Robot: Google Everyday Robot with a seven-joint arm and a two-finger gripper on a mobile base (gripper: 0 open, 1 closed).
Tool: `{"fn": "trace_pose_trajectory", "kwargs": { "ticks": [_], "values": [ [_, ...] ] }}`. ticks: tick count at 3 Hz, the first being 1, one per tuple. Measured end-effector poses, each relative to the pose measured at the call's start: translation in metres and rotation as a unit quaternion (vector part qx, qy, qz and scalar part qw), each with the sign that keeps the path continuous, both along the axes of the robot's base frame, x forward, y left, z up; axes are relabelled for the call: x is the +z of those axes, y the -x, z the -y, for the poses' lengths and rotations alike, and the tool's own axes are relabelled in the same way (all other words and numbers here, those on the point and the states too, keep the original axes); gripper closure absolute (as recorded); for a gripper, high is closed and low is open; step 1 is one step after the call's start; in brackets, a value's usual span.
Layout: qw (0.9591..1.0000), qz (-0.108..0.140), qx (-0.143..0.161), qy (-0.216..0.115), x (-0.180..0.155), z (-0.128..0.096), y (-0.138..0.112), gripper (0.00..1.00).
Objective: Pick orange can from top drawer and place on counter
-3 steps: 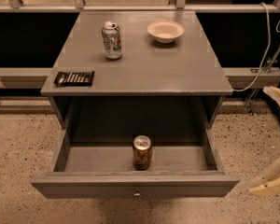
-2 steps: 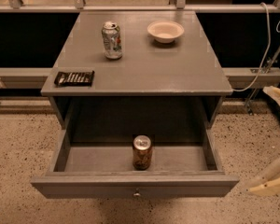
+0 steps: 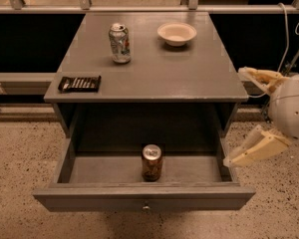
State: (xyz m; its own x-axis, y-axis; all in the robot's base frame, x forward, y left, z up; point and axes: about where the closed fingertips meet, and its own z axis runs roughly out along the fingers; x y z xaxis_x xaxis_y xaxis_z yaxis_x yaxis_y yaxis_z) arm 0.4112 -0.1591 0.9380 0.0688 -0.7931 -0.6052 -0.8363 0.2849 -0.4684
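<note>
The orange can [image 3: 152,162] stands upright in the open top drawer [image 3: 94,171], near the middle of its front wall. The drawer is pulled far out, and its small knob [image 3: 146,207] shows on the front. The counter [image 3: 179,71] is the grey cabinet top above it. My gripper [image 3: 234,117] is at the right, beside the cabinet's right side and level with the drawer opening. It is open and empty, with one cream finger [image 3: 261,77] up and the other [image 3: 254,151] low. It is well to the right of the can.
On the counter stand a silver-white can with green and red print [image 3: 119,43] at the back left, a cream bowl [image 3: 176,33] at the back, and a flat dark packet [image 3: 79,83] at the front left corner. Speckled floor surrounds the cabinet. Cables [image 3: 284,39] hang at the right.
My gripper has moved left and further into view beside the cabinet; its white wrist now shows. The can, drawer and counter things have not moved.
</note>
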Motion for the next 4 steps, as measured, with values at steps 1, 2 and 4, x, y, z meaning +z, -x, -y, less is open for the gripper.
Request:
{"fn": "trace_pose_trajectory", "kwargs": {
  "ticks": [1,2,4],
  "values": [
    [1.0000,0.000,0.000,0.000,0.000,0.000,0.000,0.00],
    [0.9993,-0.007,0.019,-0.032,-0.002,-0.009,-0.003,0.00],
    [0.9859,-0.052,0.073,-0.141,-0.043,-0.055,-0.007,0.00]
  ]
}}
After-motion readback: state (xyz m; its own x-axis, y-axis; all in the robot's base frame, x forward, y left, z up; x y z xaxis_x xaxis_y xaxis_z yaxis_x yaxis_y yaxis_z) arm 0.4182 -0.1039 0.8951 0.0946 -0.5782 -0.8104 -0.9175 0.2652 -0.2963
